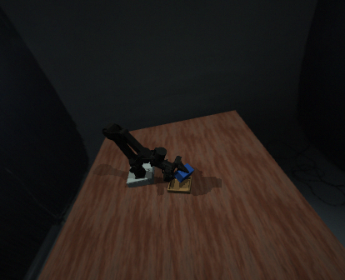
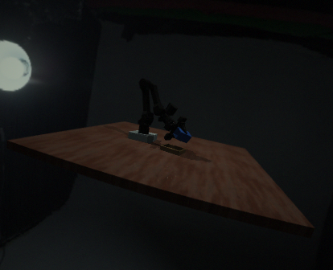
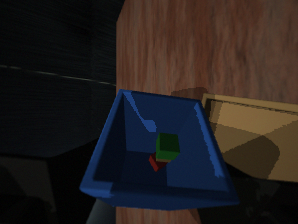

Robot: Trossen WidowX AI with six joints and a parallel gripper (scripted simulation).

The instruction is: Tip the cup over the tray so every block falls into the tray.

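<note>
1. The end effector [image 1: 178,170] [image 2: 176,129] [image 3: 150,136] is standing partly open, and its fingers are gripping the blue cup [image 1: 184,172] [image 2: 182,135] [image 3: 139,140] from two sides.
2. The cup is hanging above the table [image 1: 186,233] [image 2: 127,161] [image 3: 210,45], and it is not touching the surface.
3. The cup is leaning clearly to one side; it is not standing upright.
4. The tan tray [image 1: 179,192] [image 2: 172,151] [image 3: 250,120] is lying flat on the table, below the cup. In the top view, the cup is covering a part of the tray's edge.
5. Inside the cup, a green block [image 3: 168,146] is showing, and a red block [image 3: 155,162] is sitting just beside it, partly hidden. A thin tan edge is also appearing under the green one, but I cannot tell what it is.
6. In the wrist view, no block is showing in the visible part of the tray.
7. The black arm [image 1: 129,143] [image 2: 157,96] is bending high from its pale base [image 1: 132,182] [image 2: 135,136] and is reaching down towards the tray.
</note>
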